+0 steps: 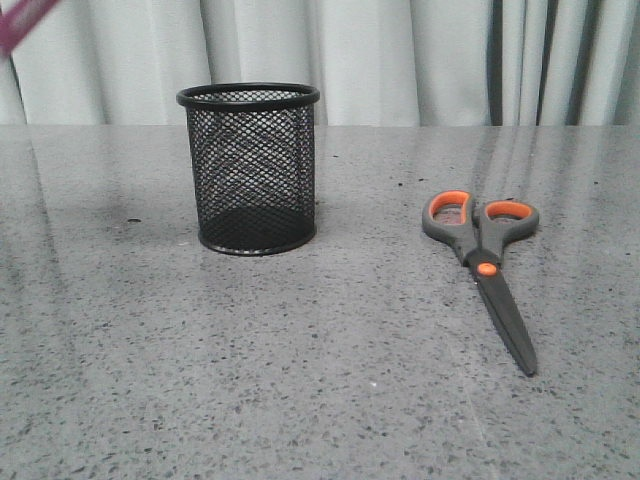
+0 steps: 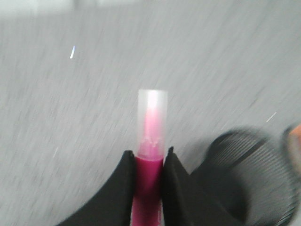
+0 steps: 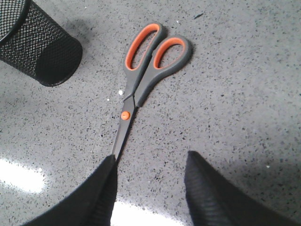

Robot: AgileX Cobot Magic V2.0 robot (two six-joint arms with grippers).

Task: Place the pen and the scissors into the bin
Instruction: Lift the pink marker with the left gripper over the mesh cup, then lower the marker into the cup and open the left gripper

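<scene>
The black mesh bin (image 1: 250, 168) stands upright on the table left of centre. The scissors (image 1: 488, 268) lie flat to its right, closed, handles toward the back, blades toward the front. My left gripper (image 2: 149, 157) is shut on the magenta pen (image 2: 151, 141), whose translucent cap sticks out past the fingertips; the bin (image 2: 254, 179) shows blurred below and beside it. In the front view only a magenta tip of the pen (image 1: 22, 22) shows at the top left corner. My right gripper (image 3: 150, 162) is open above the table, one finger over the scissors' (image 3: 146, 66) blade tip.
A grey speckled stone table (image 1: 300, 380) carries everything. Pale curtains (image 1: 400, 60) hang behind it. In the right wrist view the bin (image 3: 37, 42) stands to the left of the scissors.
</scene>
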